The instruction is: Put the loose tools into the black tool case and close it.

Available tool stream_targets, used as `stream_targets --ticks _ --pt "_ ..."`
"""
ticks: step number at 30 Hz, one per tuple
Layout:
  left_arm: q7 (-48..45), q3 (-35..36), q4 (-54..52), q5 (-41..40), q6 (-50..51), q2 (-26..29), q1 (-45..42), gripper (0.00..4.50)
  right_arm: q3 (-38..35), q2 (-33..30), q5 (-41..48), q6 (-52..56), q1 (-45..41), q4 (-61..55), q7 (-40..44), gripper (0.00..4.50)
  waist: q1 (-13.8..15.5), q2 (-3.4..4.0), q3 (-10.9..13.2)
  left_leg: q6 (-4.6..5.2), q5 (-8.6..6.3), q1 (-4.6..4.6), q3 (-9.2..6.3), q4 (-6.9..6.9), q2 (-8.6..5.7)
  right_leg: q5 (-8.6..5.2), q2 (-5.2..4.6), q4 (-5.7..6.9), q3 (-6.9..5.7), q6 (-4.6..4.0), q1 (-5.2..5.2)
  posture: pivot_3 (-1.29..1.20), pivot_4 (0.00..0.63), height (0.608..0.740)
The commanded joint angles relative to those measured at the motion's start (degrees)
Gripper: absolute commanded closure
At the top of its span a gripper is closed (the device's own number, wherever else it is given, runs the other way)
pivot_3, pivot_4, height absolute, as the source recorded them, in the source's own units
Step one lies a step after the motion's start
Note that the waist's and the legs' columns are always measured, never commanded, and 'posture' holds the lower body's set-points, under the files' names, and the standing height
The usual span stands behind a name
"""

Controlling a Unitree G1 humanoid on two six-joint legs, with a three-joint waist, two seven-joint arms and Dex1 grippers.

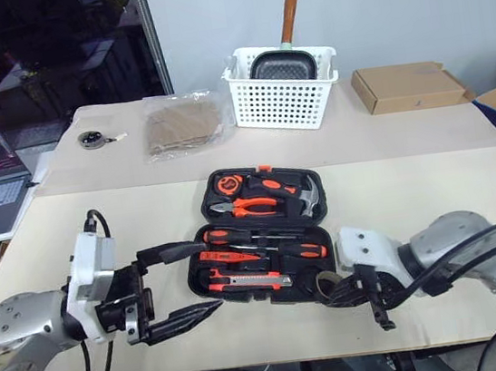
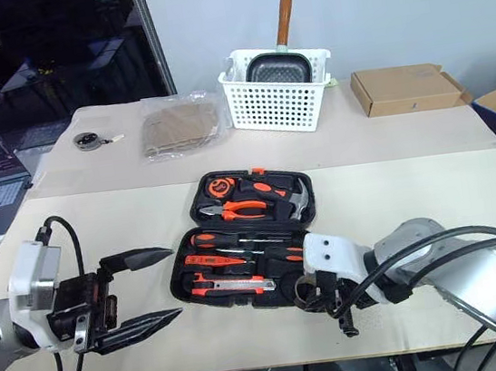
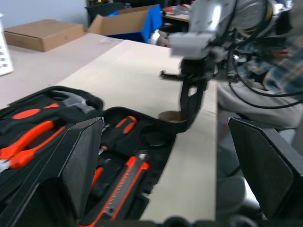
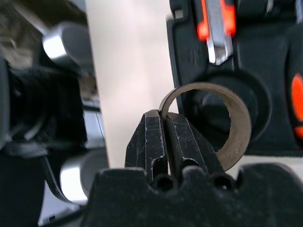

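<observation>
Both eye views look forward and down from above the table's near edge onto the open case (image 1: 257,236), sharing it. The left wrist view faces across the case from close by. The right wrist view sits nearest, at the case's corner.

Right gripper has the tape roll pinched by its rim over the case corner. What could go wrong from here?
1. The right gripper is shut on only the thin wall of the tape roll; the roll could twist or slip out before it reaches the round recess.
2. The roll hangs at the near right corner of the black tool case, so a drop may land on the table instead.
3. The utility knife lies beside that recess; lowering the fingers might nudge it loose.
</observation>
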Motion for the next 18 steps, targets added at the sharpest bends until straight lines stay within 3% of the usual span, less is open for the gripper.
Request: stream_targets --ticks 1,11,18 --pt "-2.9 5.3 -0.6 0.1 -1.4 0.9 4.3 0.0 4.9 2.6 -4.4 -3.6 -4.1 2.1 0.3 4.44 -0.6 0.0 0.0 0.0 0.0 -0.01 0.01 -0.01 0.03 -0.03 0.04 0.05 0.01 -0.05 -0.05 0.0 0.15 0.74" --pt "-4.6 7.1 0.1 3.9 -5.2 -0.6 9.8 0.0 13.6 8.2 -11.6 -8.7 -9.5 7.8 3.7 4.44 -1.1 -0.33 0.1 -0.14 0.07 0.62 -0.02 -0.06 0.27 -0.54 0.15 0.6 -0.01 -0.6 0.12 0.0 0.15 0.74" --pt "-5.1 8.2 1.1 4.6 -6.2 -1.0 11.0 0.0 11.5 12.1 -11.6 -11.1 -14.5 10.4 7.6 4.44 -1.2 -0.42 0.1 -0.32 0.18 0.69 0.18 -0.06 0.91 -0.32 0.58 0.66 -0.01 -0.94 -0.01 0.0 0.15 0.74"
